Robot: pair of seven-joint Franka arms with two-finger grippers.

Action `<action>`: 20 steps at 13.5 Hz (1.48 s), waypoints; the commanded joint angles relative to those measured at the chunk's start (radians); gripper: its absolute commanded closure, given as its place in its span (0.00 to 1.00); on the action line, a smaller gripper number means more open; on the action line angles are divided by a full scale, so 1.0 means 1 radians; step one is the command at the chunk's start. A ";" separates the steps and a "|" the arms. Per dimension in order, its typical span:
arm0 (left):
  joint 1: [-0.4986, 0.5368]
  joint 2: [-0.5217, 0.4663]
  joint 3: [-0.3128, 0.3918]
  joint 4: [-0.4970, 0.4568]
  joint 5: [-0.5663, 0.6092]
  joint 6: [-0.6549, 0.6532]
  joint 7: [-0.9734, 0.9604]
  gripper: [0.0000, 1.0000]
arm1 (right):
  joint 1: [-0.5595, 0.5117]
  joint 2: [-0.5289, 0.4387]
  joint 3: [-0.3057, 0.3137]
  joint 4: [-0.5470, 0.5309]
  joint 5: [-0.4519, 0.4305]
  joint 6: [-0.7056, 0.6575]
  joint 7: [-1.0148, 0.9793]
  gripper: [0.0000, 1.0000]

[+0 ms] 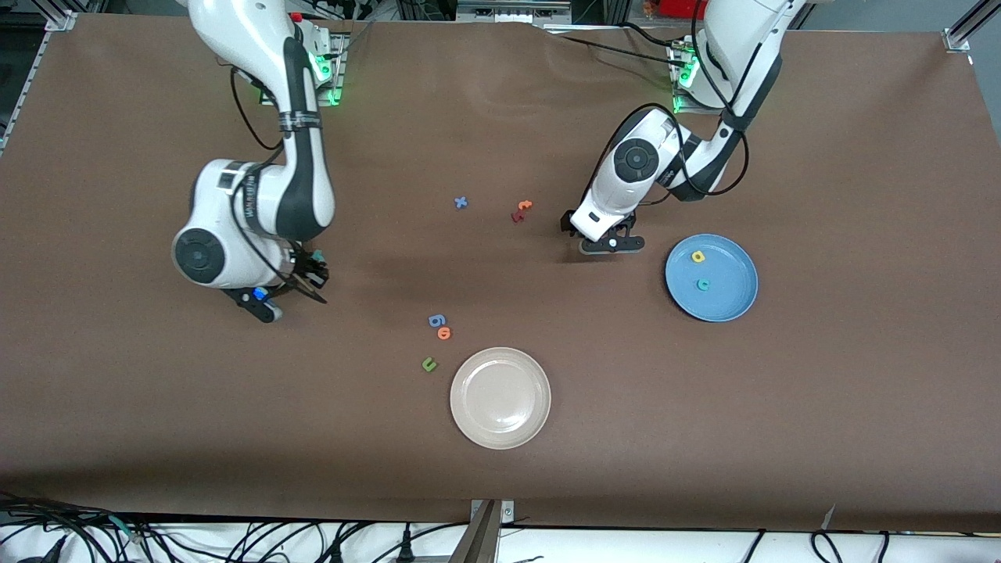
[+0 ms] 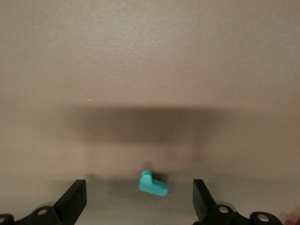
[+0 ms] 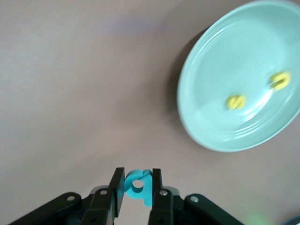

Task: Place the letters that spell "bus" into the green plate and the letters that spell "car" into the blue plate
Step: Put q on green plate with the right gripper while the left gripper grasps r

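Nearest us lies the beige plate (image 1: 500,422), unused. Our right gripper (image 3: 138,174) pinches the teal "b" (image 3: 133,188) near the green plate (image 3: 211,93); next we carry it over and release. Our left gripper (image 1: 612,244) hangs wide over the teal "r" (image 2: 152,183).

A brown matte surface (image 1: 500,469) fills the view, evenly lit, with metal framing at its corners and dark cables (image 1: 235,539) trailing along its near edge.
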 commanded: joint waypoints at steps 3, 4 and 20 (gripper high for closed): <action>-0.018 0.031 0.004 0.034 0.025 -0.002 -0.047 0.22 | -0.081 0.037 -0.069 -0.052 -0.013 0.008 -0.378 0.95; -0.020 0.029 0.004 0.033 0.025 -0.002 -0.047 0.28 | -0.111 0.057 -0.066 -0.058 -0.011 0.024 -0.466 0.95; -0.045 0.040 0.005 0.027 0.028 -0.009 -0.113 0.66 | -0.257 0.094 0.086 -0.119 0.001 0.168 -0.640 0.73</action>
